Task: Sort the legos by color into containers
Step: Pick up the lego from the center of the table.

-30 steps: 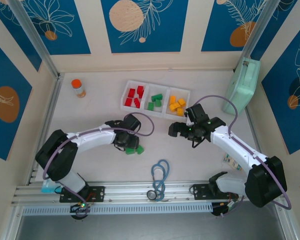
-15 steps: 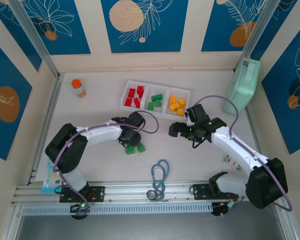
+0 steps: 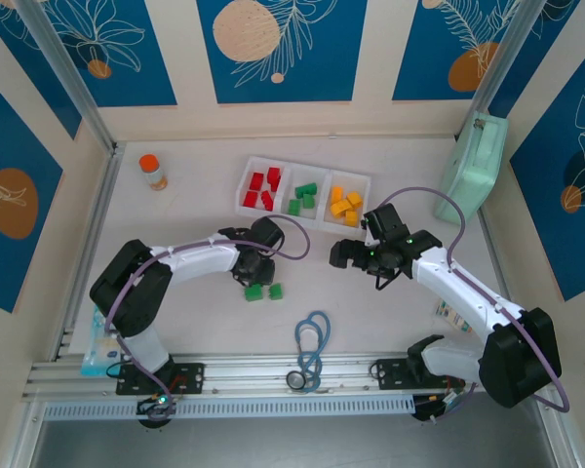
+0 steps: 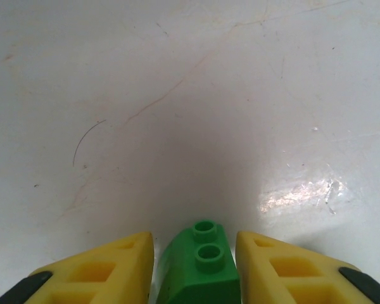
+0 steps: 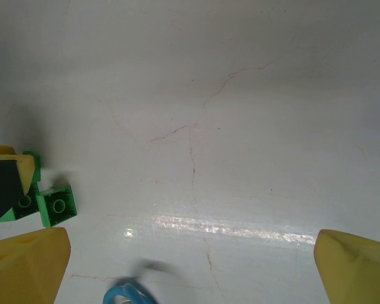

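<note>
A green lego (image 4: 202, 269) lies on the table between my left gripper's (image 4: 193, 238) yellow fingers, which have closed in on both its sides. From above, the left gripper (image 3: 253, 281) stands over that lego (image 3: 253, 292), and two more green legos lie just in front of it. These two also show at the left of the right wrist view. The white tray (image 3: 289, 185) holds red legos (image 3: 262, 187) on the left, green (image 3: 301, 198) in the middle and orange-yellow (image 3: 344, 205) on the right. My right gripper (image 3: 343, 255) hovers open below the tray, nothing between its fingers (image 5: 191, 237).
A blue stethoscope (image 3: 314, 346) lies near the front rail, its tubing (image 5: 123, 296) in front of the grippers. An orange-capped bottle (image 3: 153, 172) stands at the back left. A mint-green case (image 3: 476, 166) leans at the right wall. A small packet (image 3: 448, 312) lies by the right arm.
My left gripper shifted slightly and its jaws narrowed around the green lego behind the other two. The left arm's elbow swung right. The right arm has not moved.
</note>
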